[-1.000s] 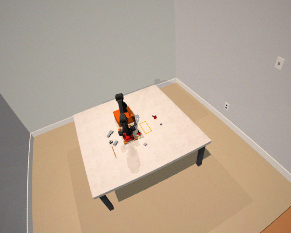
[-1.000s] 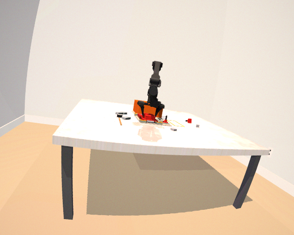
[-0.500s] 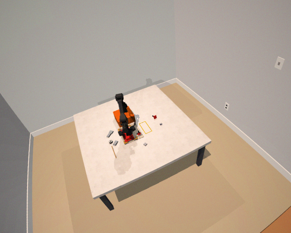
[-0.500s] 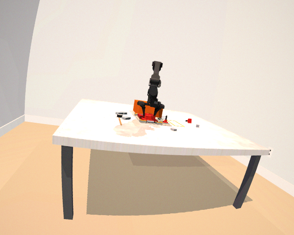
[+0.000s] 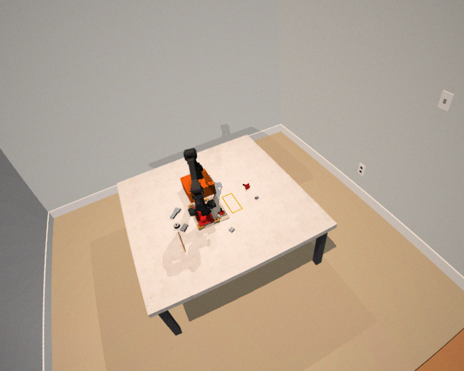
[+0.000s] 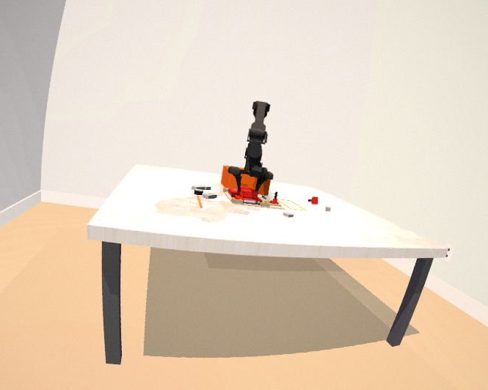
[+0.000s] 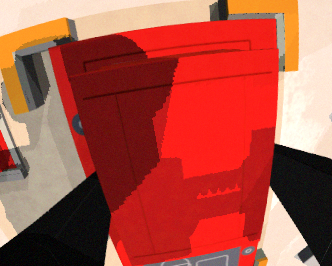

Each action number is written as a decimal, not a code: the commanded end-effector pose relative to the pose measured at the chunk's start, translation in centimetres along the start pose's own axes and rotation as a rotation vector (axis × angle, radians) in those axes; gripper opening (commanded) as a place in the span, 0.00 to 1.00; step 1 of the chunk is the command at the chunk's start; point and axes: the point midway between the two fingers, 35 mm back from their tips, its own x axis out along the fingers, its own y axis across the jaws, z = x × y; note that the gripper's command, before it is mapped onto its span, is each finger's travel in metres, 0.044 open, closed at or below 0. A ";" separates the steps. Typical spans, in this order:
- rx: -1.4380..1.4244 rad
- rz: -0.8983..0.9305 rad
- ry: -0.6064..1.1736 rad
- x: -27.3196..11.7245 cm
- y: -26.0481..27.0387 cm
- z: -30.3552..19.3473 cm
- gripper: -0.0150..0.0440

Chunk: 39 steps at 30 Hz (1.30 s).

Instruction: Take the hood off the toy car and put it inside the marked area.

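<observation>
The red toy car [image 5: 204, 220] [image 6: 252, 199] [image 7: 204, 36] sits on a beige board [image 6: 279, 207] between orange corner brackets. Its red hood [image 7: 214, 110] is the raised panel in the middle of the wrist view, still lying on or just over the car; any small gap cannot be told. My gripper [image 5: 204, 214] [image 6: 249, 190] [image 7: 185, 164] points down and is shut on the hood, one black finger at each long side. The fingertips' lower ends are hidden. The marked area, a yellow outline [image 5: 236, 201] [image 6: 299, 204], lies on the table to the right of the board.
An orange box [image 5: 188, 188] [image 6: 228, 177] stands behind the car. Grey parts [image 5: 175, 213] [image 5: 184, 227], a dark ring [image 5: 176, 225] and a thin stick [image 5: 181, 241] lie left. A grey block [image 5: 232, 229] [image 6: 288, 214] lies in front; a red piece [image 5: 246, 186] [image 6: 315, 200] lies beyond the outline.
</observation>
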 end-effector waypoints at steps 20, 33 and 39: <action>0.000 0.000 -0.001 -1.6 0.0 0.0 0.25; 0.000 0.000 -0.001 -2.9 0.0 0.1 0.25; 0.000 0.000 -0.001 -6.1 0.0 0.1 0.25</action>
